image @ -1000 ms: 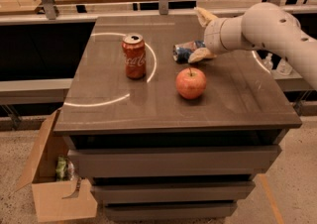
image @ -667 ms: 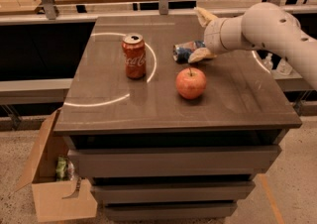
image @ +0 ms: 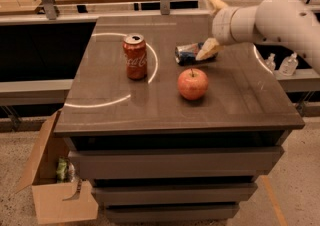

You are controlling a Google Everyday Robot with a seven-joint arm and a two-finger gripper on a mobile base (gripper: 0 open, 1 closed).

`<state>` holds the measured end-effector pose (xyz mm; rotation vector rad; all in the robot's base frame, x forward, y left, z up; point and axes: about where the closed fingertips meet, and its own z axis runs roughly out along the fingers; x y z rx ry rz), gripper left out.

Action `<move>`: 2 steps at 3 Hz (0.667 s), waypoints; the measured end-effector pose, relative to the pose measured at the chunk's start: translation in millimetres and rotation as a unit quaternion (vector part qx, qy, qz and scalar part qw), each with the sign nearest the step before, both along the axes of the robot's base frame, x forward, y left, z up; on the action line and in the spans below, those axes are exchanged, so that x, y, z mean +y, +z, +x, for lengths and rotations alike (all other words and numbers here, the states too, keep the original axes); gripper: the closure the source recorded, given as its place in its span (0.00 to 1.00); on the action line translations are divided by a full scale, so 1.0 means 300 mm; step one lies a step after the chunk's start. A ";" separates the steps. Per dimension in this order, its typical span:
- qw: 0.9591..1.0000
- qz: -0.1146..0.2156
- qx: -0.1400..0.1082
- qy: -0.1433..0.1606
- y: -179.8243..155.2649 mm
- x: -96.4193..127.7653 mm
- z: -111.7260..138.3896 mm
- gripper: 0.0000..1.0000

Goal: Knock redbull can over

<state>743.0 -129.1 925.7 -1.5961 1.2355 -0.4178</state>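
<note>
The redbull can (image: 187, 53), blue and silver, lies on its side on the dark table top (image: 235, 95), its silver end pointing left. My gripper (image: 211, 26) is at the can's right end. Its lower fingertip (image: 208, 49) rests on or just over the can, and the upper one (image: 214, 2) points up and away. The fingers are spread apart and hold nothing. The white arm (image: 280, 17) reaches in from the right.
A red Coca-Cola can (image: 135, 56) stands upright left of the redbull can. A red apple (image: 193, 83) sits in front of the redbull can. An open cardboard box (image: 55, 180) stands on the floor at the table's left. Desks with clutter lie behind.
My gripper has shifted slightly right and up. The redbull can stays lying on its side, and the Coca-Cola can and the apple have not moved.
</note>
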 end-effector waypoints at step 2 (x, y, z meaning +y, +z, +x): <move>0.971 0.098 -0.212 -0.053 0.602 -0.218 -0.140 0.00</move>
